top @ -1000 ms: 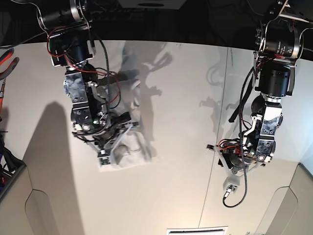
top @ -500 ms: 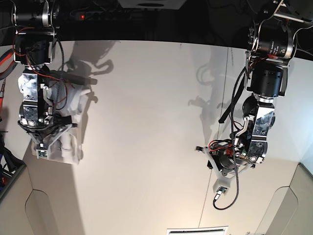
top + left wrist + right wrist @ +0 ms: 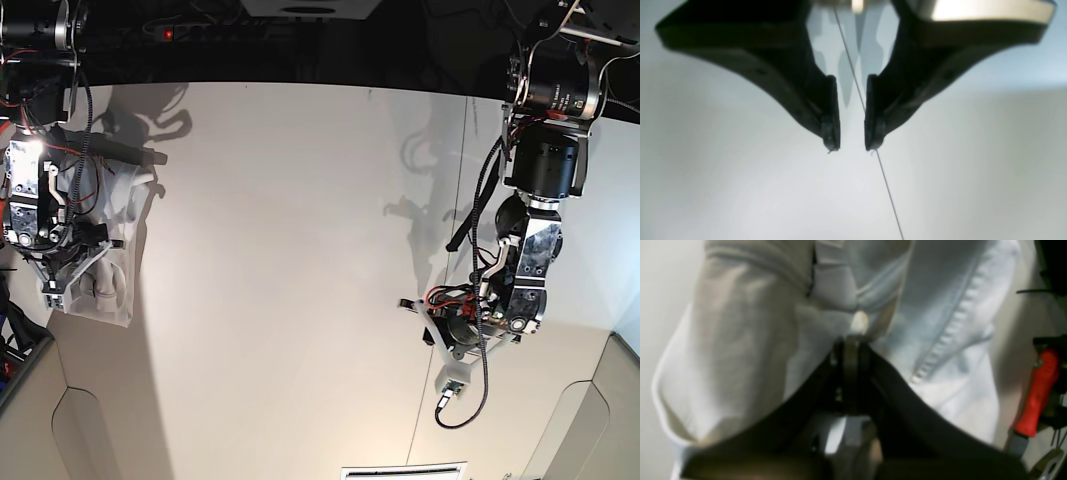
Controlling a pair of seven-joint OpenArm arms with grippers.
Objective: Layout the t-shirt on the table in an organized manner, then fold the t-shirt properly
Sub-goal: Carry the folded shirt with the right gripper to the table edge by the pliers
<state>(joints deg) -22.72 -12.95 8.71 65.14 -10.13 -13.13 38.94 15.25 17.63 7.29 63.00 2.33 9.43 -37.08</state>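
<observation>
Moved since earlier: my right arm has carried the t-shirt [image 3: 100, 250] from the middle-left of the base view out to the far left edge of the frame; my left arm has barely shifted, low at the right of the frame.

Right gripper [image 3: 850, 340]: shut tight on a pinch of white cloth, as the right wrist view shows; folds and a stitched hem hang around the closed jaws.

Left gripper [image 3: 851, 146]: holding nothing, jaws at a narrow gap, hovering over bare table [image 3: 740, 186] with the thin dark seam line [image 3: 887, 186] running between the tips.

T-shirt location: folded into a rough, wrinkled rectangle under my right arm, at the left edge of the table [image 3: 300, 250], well apart from my left gripper. Whether it rests on the surface or hangs just above it I cannot tell.

Step in hand: putting the folded shirt aside, late. Shirt is not spread; already folded, by my judgement.

Next move calls for: leaving the folded shirt at the left edge, letting go and lifting my right arm away.

Risk: a single pinch lets the cloth drag out of shape.

Beside the shirt: red-handled tool [image 3: 1037, 400] at the right of the right wrist view.

Writing or brands: none readable; no tag text visible.
</observation>
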